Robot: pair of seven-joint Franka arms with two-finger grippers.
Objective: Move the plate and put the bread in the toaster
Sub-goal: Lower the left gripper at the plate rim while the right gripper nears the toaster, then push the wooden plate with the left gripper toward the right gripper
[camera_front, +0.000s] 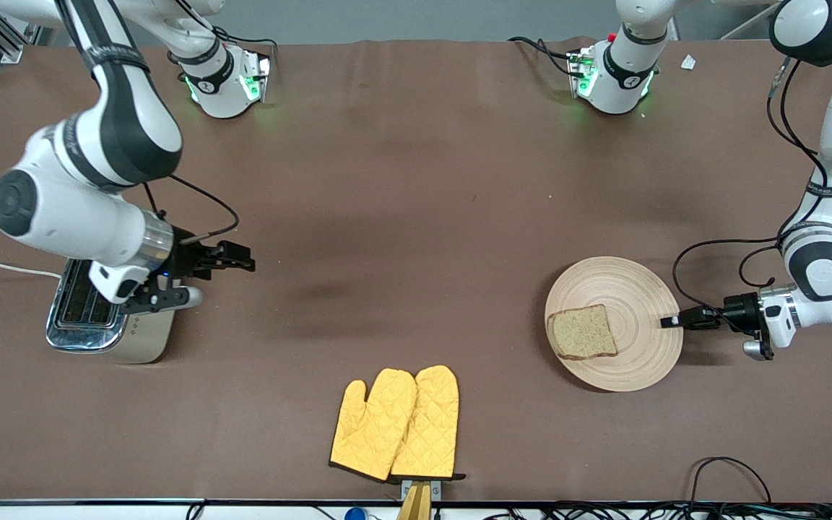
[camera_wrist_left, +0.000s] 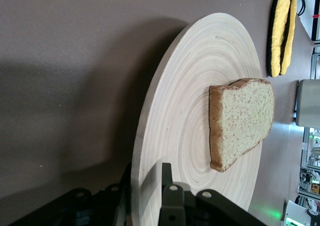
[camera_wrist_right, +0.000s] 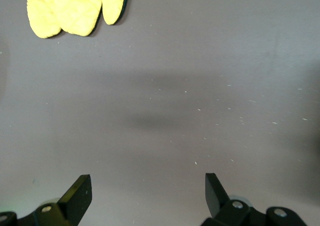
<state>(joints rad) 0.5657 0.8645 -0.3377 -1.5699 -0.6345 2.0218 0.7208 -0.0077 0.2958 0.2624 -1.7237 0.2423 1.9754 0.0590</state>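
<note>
Plate (camera_front: 614,323) lies toward the left arm's end, bread (camera_front: 581,331) on it. Left gripper (camera_front: 671,321) pinches its rim, 1 finger above, 1 below. Right gripper (camera_front: 243,260), jaws spread, hovers beside the toaster (camera_front: 102,314).

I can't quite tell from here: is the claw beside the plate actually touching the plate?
Touching. In the left wrist view the left claw has the plate's rim between its fingers, one above and one below; the front view agrees.

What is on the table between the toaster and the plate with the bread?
In the front view, only bare brown table lies between the toaster and the plate. The yellow oven mitts sit nearer the camera, off that line.
</note>
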